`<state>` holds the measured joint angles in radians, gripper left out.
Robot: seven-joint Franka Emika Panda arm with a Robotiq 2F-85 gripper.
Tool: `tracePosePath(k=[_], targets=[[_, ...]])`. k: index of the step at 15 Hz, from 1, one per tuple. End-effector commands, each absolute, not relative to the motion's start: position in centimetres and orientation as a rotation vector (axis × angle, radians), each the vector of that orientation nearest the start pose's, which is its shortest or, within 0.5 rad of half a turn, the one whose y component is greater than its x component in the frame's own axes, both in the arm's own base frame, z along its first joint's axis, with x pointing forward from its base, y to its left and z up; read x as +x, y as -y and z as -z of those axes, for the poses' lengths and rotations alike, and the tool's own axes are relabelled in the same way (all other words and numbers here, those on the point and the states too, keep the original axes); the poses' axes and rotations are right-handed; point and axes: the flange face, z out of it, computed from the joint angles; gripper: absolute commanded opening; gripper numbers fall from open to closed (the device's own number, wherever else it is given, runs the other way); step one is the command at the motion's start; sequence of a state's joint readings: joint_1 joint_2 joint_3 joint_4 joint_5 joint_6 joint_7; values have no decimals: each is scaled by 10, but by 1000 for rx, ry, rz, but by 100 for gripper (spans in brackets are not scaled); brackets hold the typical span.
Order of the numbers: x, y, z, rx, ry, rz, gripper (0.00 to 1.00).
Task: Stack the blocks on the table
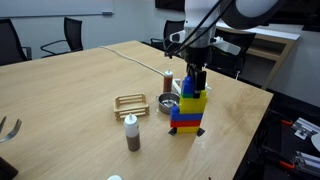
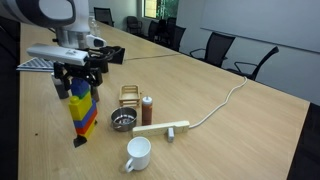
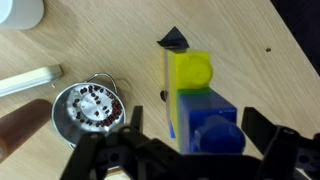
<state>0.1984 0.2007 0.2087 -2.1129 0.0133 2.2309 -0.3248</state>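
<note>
— What do we see around the block tower (image 1: 190,108)?
— A small metal bowl (image 1: 166,103) just beside it. A wooden rack (image 1: 130,102) and a brown bottle (image 1: 168,78) are near, and a white mug (image 2: 138,153) is farther off.
— Room?
— The bare surface (image 1: 70,80) is wide open beyond them, and one edge runs close by the tower.
— And its axis?
— Upright, long axis vertical. The jaws stand spread open astride its blue top.

white mug (image 2: 138,153) | brown bottle (image 1: 132,138) | metal bowl (image 3: 88,108) | wooden rack (image 1: 131,103) | office chairs (image 2: 215,47)
</note>
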Motion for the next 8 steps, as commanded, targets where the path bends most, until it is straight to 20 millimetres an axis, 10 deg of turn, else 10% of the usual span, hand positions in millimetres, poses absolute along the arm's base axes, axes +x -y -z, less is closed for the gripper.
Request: tracePosePath(k=[1,8], targets=[[516,-222,-316,-2892,1090,-126,100],[518,-227,-357,-2926,1106,-32,100]])
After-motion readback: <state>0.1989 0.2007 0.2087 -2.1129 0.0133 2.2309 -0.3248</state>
